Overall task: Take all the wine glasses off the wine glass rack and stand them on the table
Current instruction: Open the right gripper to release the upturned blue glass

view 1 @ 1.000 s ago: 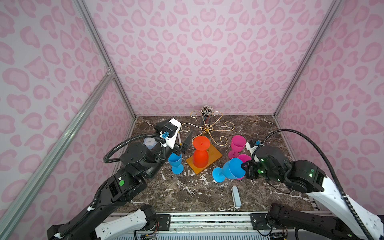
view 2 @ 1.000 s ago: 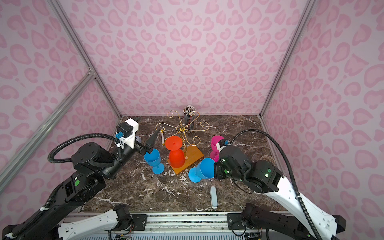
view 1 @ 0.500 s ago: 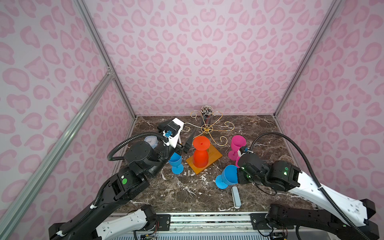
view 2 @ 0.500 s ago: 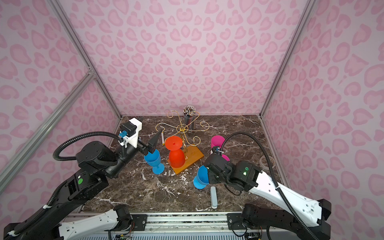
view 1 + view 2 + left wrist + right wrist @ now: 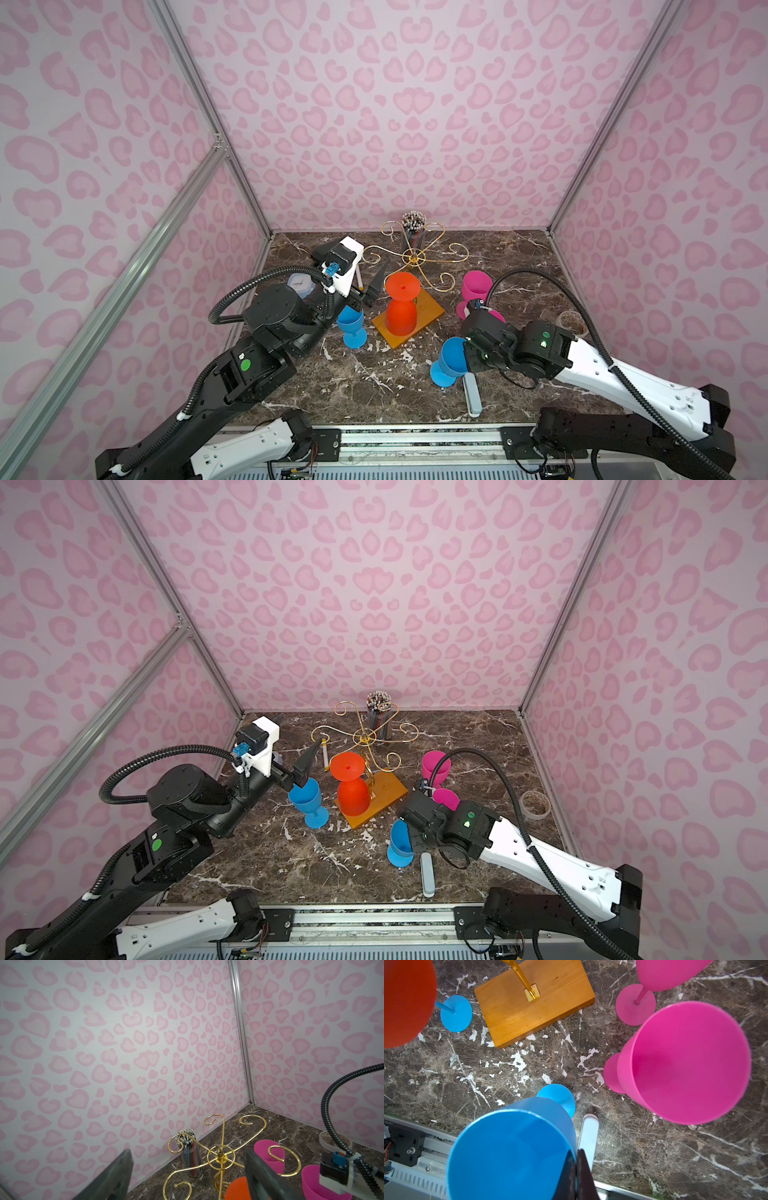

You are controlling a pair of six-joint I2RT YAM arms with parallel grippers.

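The table (image 5: 374, 386) is carrying everything, and the rack (image 5: 430, 309) is standing near its middle on a wooden base, with gold arms spreading above. The orange glass (image 5: 400, 305) is hanging upside down from a front arm, foot up and bowl down, so the job is looking undone for this one. The left gripper (image 5: 188, 1153) is hovering with jaws spread wide and empty. One finger is sitting just beside the orange foot; I cannot tell whether it is touching. The right gripper (image 5: 576, 1154) is pinching the rim of a blue glass (image 5: 512, 1153), jaws clamped on the wall. It is holding the glass tilted and low at the front of the table, apart from the rack.

The risks, as I am judging them:

- The left fingers are sitting among thin wire scrolls, so closing or pulling here is risking a snag that drags or tips the whole rack.
- Drawing the orange glass sideways, rather than out along its arm, is risking the same.
- A second blue glass (image 5: 351, 328) is standing right under that gripper and is open to being knocked over.
- On the right, letting go while the glass is leaning is inviting a topple toward the two pink glasses (image 5: 476, 286) nearby.
- The foot of the held glass is also at risk of landing on the white bar (image 5: 471, 395) lying just beside it.
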